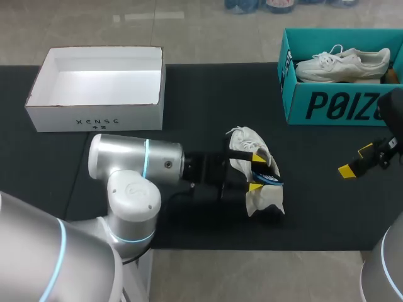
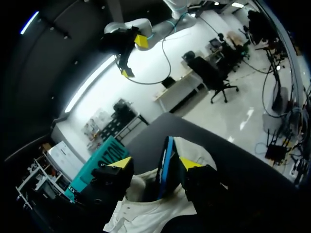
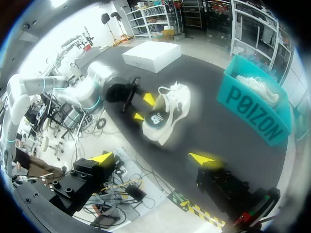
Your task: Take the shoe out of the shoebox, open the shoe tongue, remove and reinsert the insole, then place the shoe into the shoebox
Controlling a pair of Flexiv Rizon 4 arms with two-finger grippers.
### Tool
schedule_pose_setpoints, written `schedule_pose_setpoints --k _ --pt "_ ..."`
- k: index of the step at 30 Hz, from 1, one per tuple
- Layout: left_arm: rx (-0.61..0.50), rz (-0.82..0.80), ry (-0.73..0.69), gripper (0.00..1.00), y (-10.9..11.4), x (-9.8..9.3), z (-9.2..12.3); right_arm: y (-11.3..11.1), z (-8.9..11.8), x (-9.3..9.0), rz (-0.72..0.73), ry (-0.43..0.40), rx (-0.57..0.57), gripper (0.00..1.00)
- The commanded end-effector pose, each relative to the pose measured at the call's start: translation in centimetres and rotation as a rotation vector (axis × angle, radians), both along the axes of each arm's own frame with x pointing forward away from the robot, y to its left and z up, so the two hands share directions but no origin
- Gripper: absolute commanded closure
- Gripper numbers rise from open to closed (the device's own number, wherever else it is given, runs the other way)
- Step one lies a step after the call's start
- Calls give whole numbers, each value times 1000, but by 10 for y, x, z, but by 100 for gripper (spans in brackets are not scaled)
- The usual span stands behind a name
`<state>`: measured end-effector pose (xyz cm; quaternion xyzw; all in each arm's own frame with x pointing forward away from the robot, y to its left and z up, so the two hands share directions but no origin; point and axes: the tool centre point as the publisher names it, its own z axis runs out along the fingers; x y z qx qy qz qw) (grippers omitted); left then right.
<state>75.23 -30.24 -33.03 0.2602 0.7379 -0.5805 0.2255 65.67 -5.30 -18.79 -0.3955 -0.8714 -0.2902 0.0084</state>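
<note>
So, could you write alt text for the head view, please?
The left fingers grip a white shoe over a black table, the right fingers open. Beyond sit a white box and a teal box holding another shoe.

Robotics lab: left arm [image 1: 135,163] and right arm [image 1: 393,119] at a black table [image 1: 208,100].

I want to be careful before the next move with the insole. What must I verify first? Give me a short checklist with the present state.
1. Left pincer shut on shoe: ok.
2. Right pincer open: ok.
3. Right pincer close to the shoe: not ok, it is off to the side.
4. Blue insole fully seated: cannot tell; its edge shows at the left pincer.
5. White shoebox open and empty: ok.
</note>
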Motion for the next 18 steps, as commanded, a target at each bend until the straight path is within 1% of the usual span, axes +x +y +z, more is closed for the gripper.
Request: schedule_pose_setpoints --k 1,6,12,18 --pt "26 -26 20 52 -6 7 2 0 -1 -2 -2 -3 -1 0" --pt "41 -23 44 57 -7 8 -3 0 -1 -2 -2 -3 -1 0" --pt "79 -29 68 56 -10 4 -11 0 -1 -2 -2 -3 -1 0" --pt "79 -43 79 62 -14 0 -13 0 -1 -2 -2 -3 -1 0"
